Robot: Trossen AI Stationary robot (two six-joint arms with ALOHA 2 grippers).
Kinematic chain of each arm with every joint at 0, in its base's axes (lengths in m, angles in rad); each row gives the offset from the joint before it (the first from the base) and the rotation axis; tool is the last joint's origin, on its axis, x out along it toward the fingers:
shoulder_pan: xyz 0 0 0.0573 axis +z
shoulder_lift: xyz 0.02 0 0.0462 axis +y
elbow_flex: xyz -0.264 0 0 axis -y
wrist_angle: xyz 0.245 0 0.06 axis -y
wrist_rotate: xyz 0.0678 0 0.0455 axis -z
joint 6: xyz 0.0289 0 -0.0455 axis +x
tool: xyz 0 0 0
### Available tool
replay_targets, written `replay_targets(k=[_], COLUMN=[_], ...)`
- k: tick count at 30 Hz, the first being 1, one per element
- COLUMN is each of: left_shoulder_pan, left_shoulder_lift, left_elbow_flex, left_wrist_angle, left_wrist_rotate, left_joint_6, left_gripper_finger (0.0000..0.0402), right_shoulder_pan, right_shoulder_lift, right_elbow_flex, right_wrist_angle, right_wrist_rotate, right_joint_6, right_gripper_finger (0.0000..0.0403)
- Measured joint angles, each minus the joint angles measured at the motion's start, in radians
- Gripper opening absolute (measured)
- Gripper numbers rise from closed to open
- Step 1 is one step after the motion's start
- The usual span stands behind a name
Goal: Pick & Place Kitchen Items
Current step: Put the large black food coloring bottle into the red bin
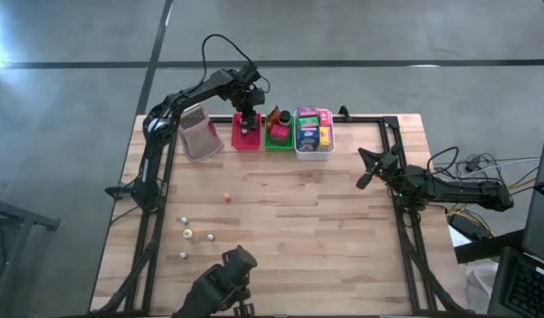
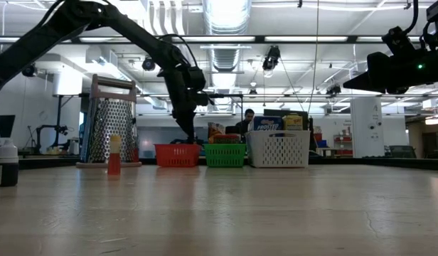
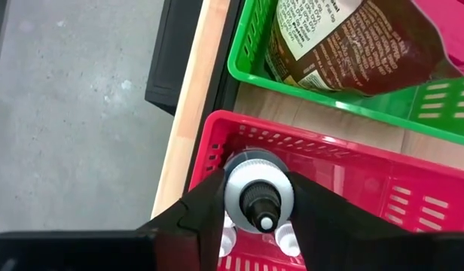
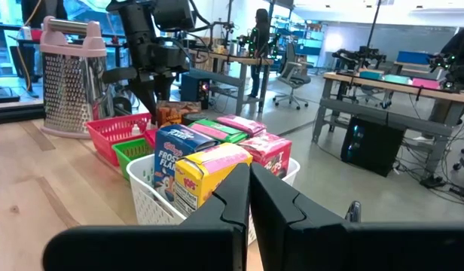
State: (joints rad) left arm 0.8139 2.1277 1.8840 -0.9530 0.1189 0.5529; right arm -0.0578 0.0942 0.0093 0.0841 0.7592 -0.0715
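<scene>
The left gripper [image 3: 258,226] hangs inside the red basket [image 3: 413,188] at the bench's [image 1: 281,221] far edge, its fingers partly open and closed around a small grey-capped bottle [image 3: 258,194]. The green basket [image 3: 322,94] beside it holds a brown packet [image 3: 352,41]. The right gripper [image 1: 364,179] hovers over the bench's right side, fingers closed on nothing.

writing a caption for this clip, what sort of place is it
Probably a robotics lab or workshop: a wooden table on a concrete floor, exposed ceiling ducts, and desks with office chairs behind.
</scene>
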Motion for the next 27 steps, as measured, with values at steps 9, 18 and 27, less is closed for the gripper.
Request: replay_targets(k=[9, 18, 27], left_shoulder_pan=[0.0, 0.0, 0.0], left_shoulder_lift=[0.001, 0.001, 0.002], left_elbow_flex=[0.001, 0.001, 0.018], left_wrist_angle=[0.014, 0.022, 0.019], left_wrist_rotate=[-0.001, -0.004, -0.007], left_joint_6=[-0.001, 0.0, 0.019], left_gripper_finger=[0.0185, 0.0217, 0.0218], right_shoulder_pan=[0.0, 0.0, 0.0], right_shoulder_lift=[0.0, 0.0, 0.0], right_elbow_flex=[0.0, 0.0, 0.0], right_wrist_angle=[0.0, 0.0, 0.0], right_wrist_rotate=[0.0, 0.0, 0.0], right_joint_6=[0.0, 0.0, 0.0], right_gripper_finger=[0.0008, 0.0008, 0.0008])
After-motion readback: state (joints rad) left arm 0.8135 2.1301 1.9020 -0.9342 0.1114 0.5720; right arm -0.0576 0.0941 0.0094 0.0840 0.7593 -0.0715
